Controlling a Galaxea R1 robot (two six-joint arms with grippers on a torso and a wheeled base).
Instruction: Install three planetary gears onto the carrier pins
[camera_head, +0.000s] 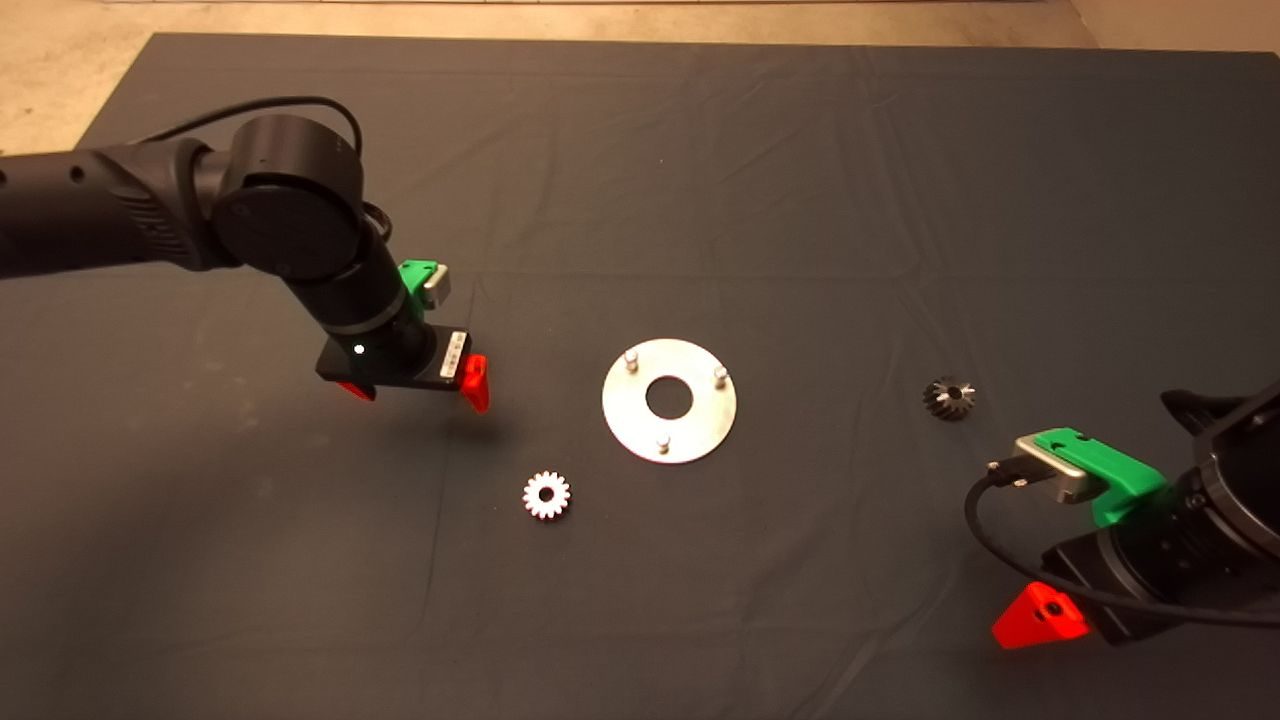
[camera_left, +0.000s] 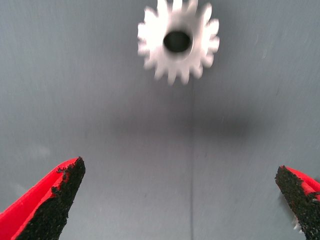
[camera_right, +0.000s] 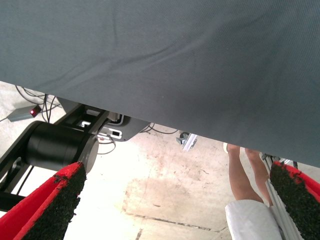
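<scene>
Planetary gears: a bright silvery toothed gear (camera_head: 546, 495) lies flat on the surface near the silver round plate (camera_head: 669, 440); small, hard, likely slippery, best pinched across its teeth. Left hand (camera_head: 415, 387) hovers beside it, spread wide; right hand (camera_right: 175, 205), also wide, waits at the surface's edge.

A bright silvery gear (camera_head: 546, 495) lies flat on the surface, centre hole up, near the plate's lower-left edge; a darker gear (camera_head: 949, 397) lies well apart to the plate's right; the round silver plate (camera_head: 669, 400) lies flat mid-surface, its three pins (camera_head: 631, 359) upright in a triangle, all bare.
</scene>
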